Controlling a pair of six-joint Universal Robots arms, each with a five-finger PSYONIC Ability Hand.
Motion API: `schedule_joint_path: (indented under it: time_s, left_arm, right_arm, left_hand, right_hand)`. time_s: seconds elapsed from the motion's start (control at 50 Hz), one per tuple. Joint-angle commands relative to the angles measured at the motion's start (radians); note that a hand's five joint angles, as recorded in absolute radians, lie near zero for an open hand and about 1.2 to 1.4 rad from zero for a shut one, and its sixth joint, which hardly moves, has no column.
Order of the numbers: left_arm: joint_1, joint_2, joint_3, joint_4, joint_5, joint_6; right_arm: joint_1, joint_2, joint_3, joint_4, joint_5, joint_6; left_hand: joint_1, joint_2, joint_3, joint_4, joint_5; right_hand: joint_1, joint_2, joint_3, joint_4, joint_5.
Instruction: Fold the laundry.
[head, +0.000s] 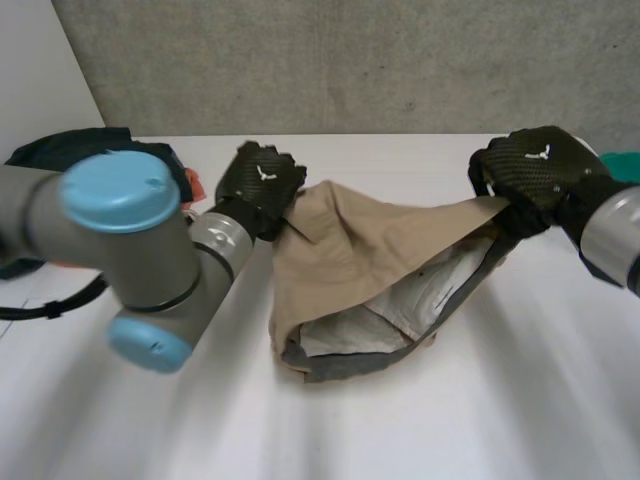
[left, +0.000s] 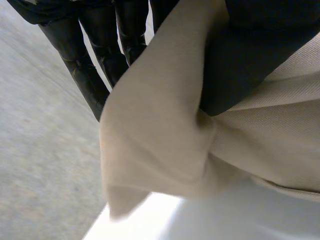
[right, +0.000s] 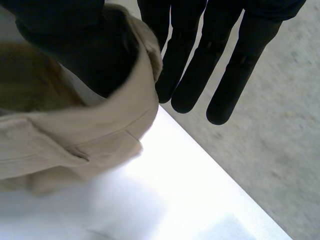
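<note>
Over the white table (head: 450, 420), a beige cloth garment with a pale grey lining (head: 350, 260) hangs stretched between two black robot hands, its lower fold sagging onto the tabletop and gaping like a pouch that bares the lining. The left hand (head: 258, 185) pinches the garment's left upper corner between thumb and fingers (left: 82, 67). The right hand (head: 530, 175) nips the right upper corner against its thumb, fingers (right: 225, 75) straight. Left of the garment lies a heap of dark blue and orange clothes (head: 80, 145); right of it sits a teal object (head: 625, 163), too cropped to identify.
</note>
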Motion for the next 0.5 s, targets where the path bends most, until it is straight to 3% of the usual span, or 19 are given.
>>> schedule_joint_path:
  time_s: [0.02, 0.16, 0.28, 0.32, 0.34, 0.36, 0.4, 0.44, 0.5]
  left_arm:
    - [-0.092, 0.279, -0.212, -0.002, -0.011, 0.002]
    - [-0.215, 0.287, -0.289, -0.003, -0.12, 0.001]
    - [-0.263, 0.074, -0.208, -0.005, -0.194, 0.001]
    - [-0.26, 0.026, -0.177, -0.011, -0.201, -0.001]
    - [-0.256, 0.009, -0.165, -0.014, -0.204, 0.001]
    - [-0.261, -0.021, -0.142, -0.026, -0.212, 0.002]
    - [-0.263, -0.035, -0.136, -0.043, -0.218, 0.001]
    - [-0.263, -0.019, -0.137, -0.062, -0.22, -0.004]
    - [-0.264, 0.049, -0.142, -0.066, -0.22, -0.005]
  right_arm:
    - [-0.005, 0.19, -0.191, -0.008, 0.047, 0.004]
    - [0.026, 0.36, -0.301, -0.103, 0.05, 0.017]
    - [0.1, 0.497, -0.317, -0.206, 0.117, 0.02]
    - [0.103, 0.52, -0.32, -0.206, 0.163, 0.018]
    - [0.103, 0.528, -0.318, -0.206, 0.217, 0.018]
    - [0.103, 0.526, -0.318, -0.205, 0.241, 0.017]
    - [0.107, 0.514, -0.317, -0.205, 0.283, 0.013]
    - [0.107, 0.473, -0.301, -0.2, 0.328, 0.012]
    - [0.103, 0.379, -0.256, -0.174, 0.337, 0.015]
  left_hand:
    - [0.26, 0.204, 0.219, 0.205, 0.261]
    - [0.26, 0.204, 0.219, 0.205, 0.261]
    - [0.26, 0.204, 0.219, 0.205, 0.261]
    - [0.26, 0.204, 0.219, 0.205, 0.261]
    - [0.138, 0.083, 0.097, 0.084, 0.14]
    - [-0.162, -0.218, -0.204, -0.217, -0.161]
    - [-0.469, -0.525, -0.51, -0.524, -0.468]
    - [-0.733, -0.789, -0.775, -0.788, -0.732]
    - [-0.837, -0.893, -0.879, -0.892, -0.836]
  right_hand:
    - [0.321, 0.217, 0.202, 0.195, 0.211]
    - [0.321, 0.217, 0.202, 0.195, 0.211]
    - [0.321, 0.217, 0.202, 0.195, 0.211]
    - [0.133, 0.028, 0.013, 0.007, 0.022]
    - [-0.238, -0.342, -0.357, -0.364, -0.348]
    - [-0.445, -0.549, -0.564, -0.571, -0.555]
    - [-0.765, -0.87, -0.885, -0.892, -0.876]
    - [-0.884, -0.988, -1.004, -1.01, -0.995]
    - [-0.9, -1.005, -1.02, -1.027, -1.011]
